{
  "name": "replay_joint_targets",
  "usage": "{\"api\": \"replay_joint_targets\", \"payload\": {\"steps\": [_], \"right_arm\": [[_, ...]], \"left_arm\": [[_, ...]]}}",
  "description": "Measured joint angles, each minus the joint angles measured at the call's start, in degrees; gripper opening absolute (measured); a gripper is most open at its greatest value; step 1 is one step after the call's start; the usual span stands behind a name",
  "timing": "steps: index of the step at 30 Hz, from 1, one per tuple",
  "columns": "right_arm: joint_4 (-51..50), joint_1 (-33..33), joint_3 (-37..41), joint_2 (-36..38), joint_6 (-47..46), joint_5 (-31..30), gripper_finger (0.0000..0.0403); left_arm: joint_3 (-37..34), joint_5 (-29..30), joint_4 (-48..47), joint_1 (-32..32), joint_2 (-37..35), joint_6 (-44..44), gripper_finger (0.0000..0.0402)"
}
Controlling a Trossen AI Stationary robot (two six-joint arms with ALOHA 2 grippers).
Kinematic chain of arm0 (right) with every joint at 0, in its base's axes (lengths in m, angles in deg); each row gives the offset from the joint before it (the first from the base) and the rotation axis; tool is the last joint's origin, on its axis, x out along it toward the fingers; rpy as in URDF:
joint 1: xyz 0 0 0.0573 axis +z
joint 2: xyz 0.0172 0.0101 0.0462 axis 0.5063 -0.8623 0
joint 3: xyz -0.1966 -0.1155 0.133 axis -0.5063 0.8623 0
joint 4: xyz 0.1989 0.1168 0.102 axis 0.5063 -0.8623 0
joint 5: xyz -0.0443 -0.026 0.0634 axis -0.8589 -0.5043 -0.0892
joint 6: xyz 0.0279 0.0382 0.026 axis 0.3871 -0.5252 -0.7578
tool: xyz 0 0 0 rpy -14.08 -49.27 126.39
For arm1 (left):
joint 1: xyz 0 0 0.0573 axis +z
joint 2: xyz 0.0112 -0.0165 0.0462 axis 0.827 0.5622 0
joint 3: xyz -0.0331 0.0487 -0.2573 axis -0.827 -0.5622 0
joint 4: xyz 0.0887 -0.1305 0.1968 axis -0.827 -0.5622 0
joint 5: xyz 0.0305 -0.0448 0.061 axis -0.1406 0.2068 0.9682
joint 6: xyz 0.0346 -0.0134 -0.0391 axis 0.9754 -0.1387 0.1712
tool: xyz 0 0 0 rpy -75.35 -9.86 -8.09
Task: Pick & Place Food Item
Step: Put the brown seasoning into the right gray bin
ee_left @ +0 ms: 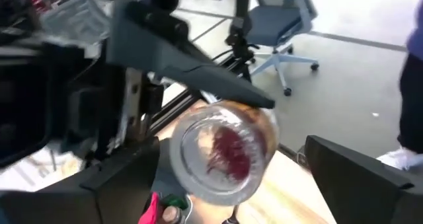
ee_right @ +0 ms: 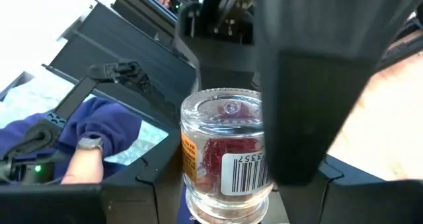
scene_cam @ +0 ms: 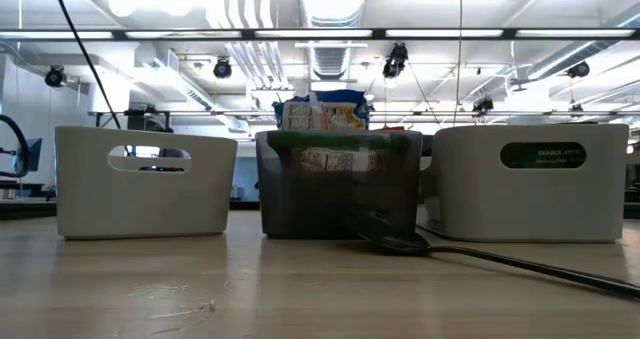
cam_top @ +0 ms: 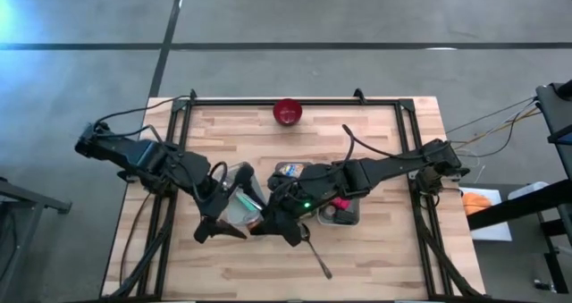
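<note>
Three bins flank the right pincer's jar.

Two dark jointed arms, black cables looping, one green indicator light.

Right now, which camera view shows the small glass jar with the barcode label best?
The right wrist view: the jar fills the centre, glass, red contents and barcode plain, held by the right gripper. The left wrist view shows it blurred between the open left gripper's fingers. In the high view only a small part shows between the arms. The low view does not show it.
</note>
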Motion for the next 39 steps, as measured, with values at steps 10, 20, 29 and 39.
{"api": "replay_joint_targets", "payload": {"steps": [10,20,29,39], "right_arm": [[0.55,0.04,0.0,0.01,0.17,0.01,0.0186],[2.82,0.1,0.04,-1.66,-0.51,1.04,0.0186],[6.62,0.07,-0.04,-3.66,-2.22,4.45,0.0186],[6.86,0.07,-0.2,-3.66,-3.86,4.39,0.0221]], "left_arm": [[0.0,-6.36,2.14,0.0,0.5,0.76,0.0365],[0.0,-7.56,2.36,0.02,1.28,0.76,0.0261],[-0.02,-11.27,1.92,-0.02,1.37,0.12,0.0183],[-0.02,-10.88,2.03,-0.03,1.13,-4.14,0.0183]]}}
